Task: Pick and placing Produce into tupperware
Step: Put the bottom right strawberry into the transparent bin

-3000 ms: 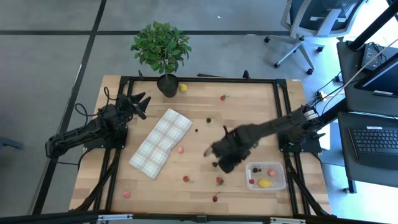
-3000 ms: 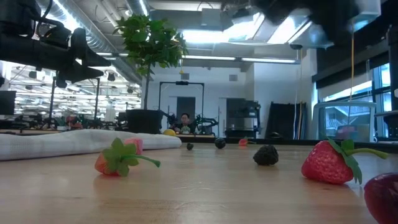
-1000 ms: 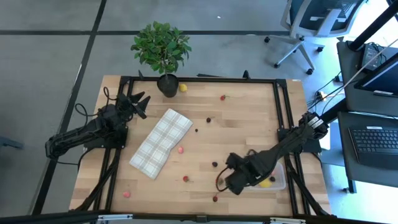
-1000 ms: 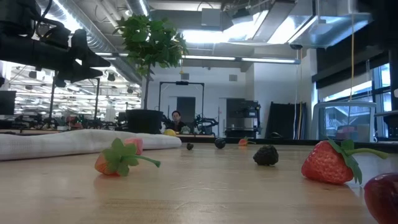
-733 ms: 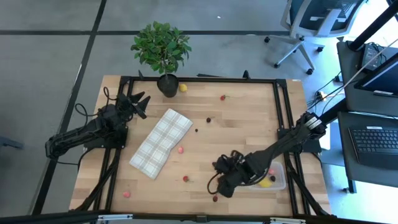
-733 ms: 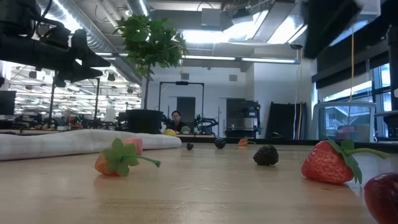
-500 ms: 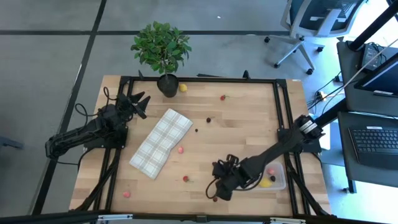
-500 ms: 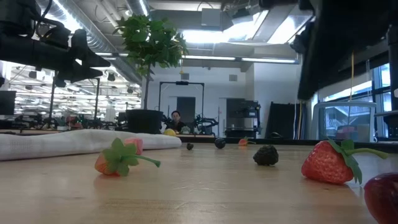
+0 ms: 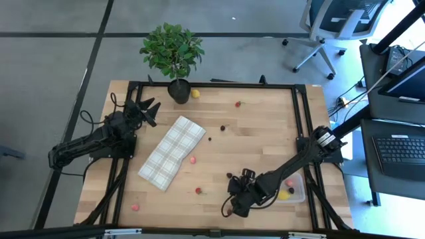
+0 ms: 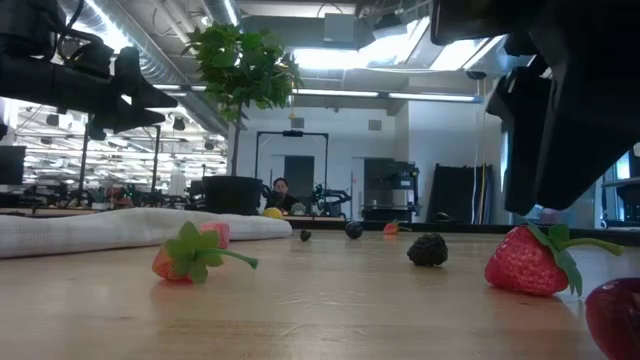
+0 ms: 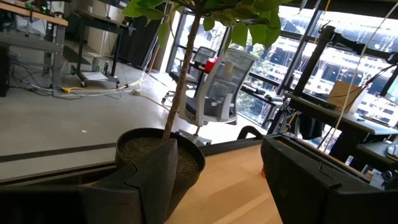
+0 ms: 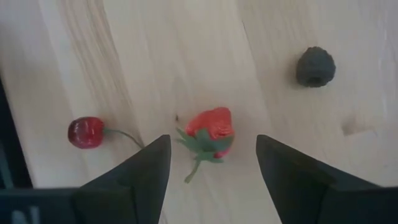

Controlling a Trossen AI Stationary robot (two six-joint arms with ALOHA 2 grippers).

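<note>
Fingers (image 12: 134, 177) spread wide on the right gripper (image 12: 211, 143), framing a red strawberry (image 12: 211, 129) with a green leafy cap that lies on the bare wood. Cannot tell whether touching it or hanging just above. Flanked in that wrist view by a red cherry (image 12: 85, 132) with a thin stem on one side and a dark blackberry (image 12: 315, 66) farther off on the other, both apart from the fingers.

Seen from above, right gripper (image 9: 234, 202) low in the middle of the frame, near the wooden table's (image 9: 265, 133) front edge, with the arm slanting up toward the right side. Blackberry (image 9: 230, 176) just above it. Looms as a dark mass at upper right in the low view (image 10: 575, 110), over a big strawberry (image 10: 525, 262).

Clear tupperware tub (image 9: 303, 192) at lower right of the overhead frame, partly covered by the right arm; holding a yellow lemon piece (image 9: 284, 195) and a red piece (image 9: 289, 182).

More produce loose on the table: a lemon (image 9: 195, 94) by the pot at upper middle, a strawberry (image 9: 238, 104) to its right, a dark berry (image 9: 222, 127) and a smaller one (image 9: 210, 139) mid-frame, a pink piece (image 9: 192, 159) beside the cloth, a strawberry (image 9: 198, 190) lower down, a pink piece (image 9: 135, 207) at lower left.

Left gripper (image 9: 151, 109) parked at upper left, raised, fingers likewise apart and empty, aimed at the potted plant (image 9: 171, 53). White-and-grey plaid cloth (image 9: 172, 151) lying slantwise left of centre.
</note>
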